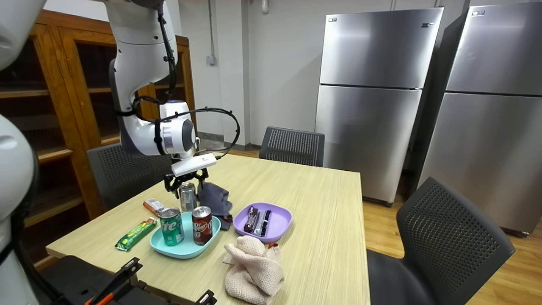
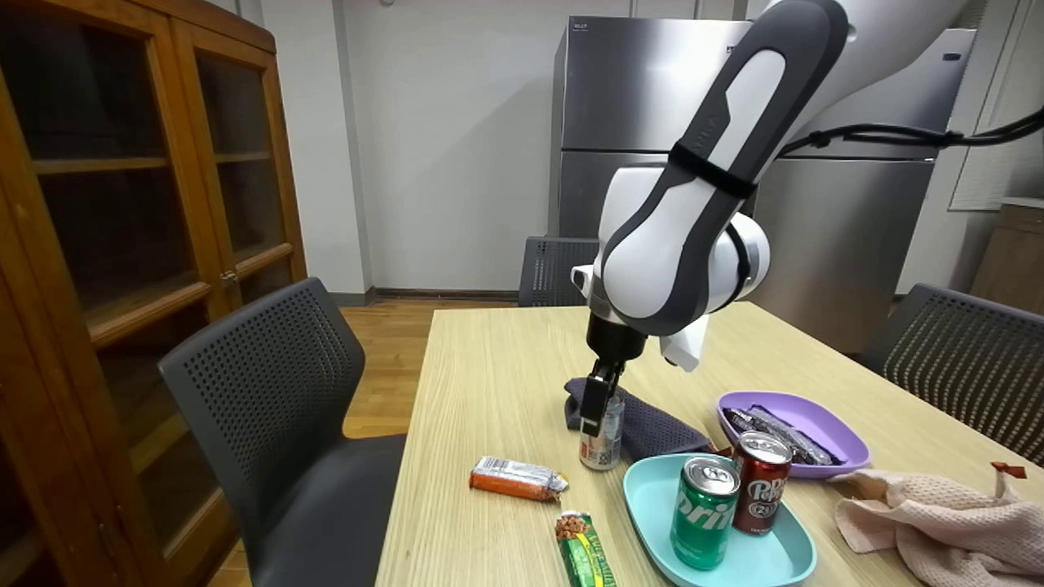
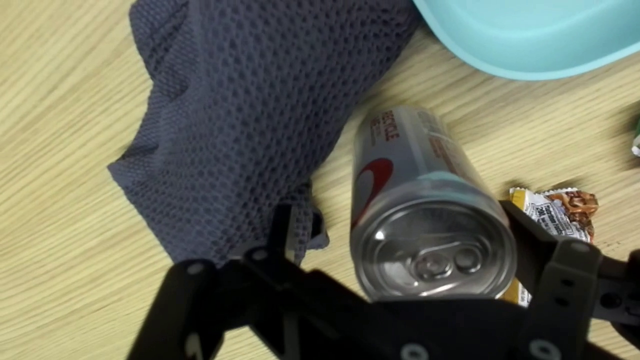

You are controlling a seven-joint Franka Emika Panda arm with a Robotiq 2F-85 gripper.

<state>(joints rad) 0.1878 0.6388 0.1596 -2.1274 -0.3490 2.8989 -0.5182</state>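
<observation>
An upright silver can (image 3: 415, 155) stands on the wooden table. My gripper (image 3: 397, 215) is open around its top, coming down from above. In the wrist view the right finger lies close against the can, and I cannot tell whether they touch. A gap of bare table separates the left finger from it; that finger overlaps a dark grey cloth (image 3: 240, 110). Both exterior views show the can (image 1: 188, 199) below the gripper (image 2: 597, 416), which is seen edge-on in an exterior view. Beyond the right finger lies an orange-wrapped bar (image 2: 514, 478), partly hidden in the wrist view.
A teal tray (image 1: 187, 228) holds a green Sprite can (image 1: 171, 231) and a Dr Pepper can (image 1: 202, 226). A green-wrapped bar (image 1: 135, 234) lies beside it. A purple plate (image 1: 282, 218) holds dark-wrapped bars (image 1: 257, 222). A beige cloth (image 1: 254, 271) lies nearby. Chairs (image 2: 277, 391) surround the table.
</observation>
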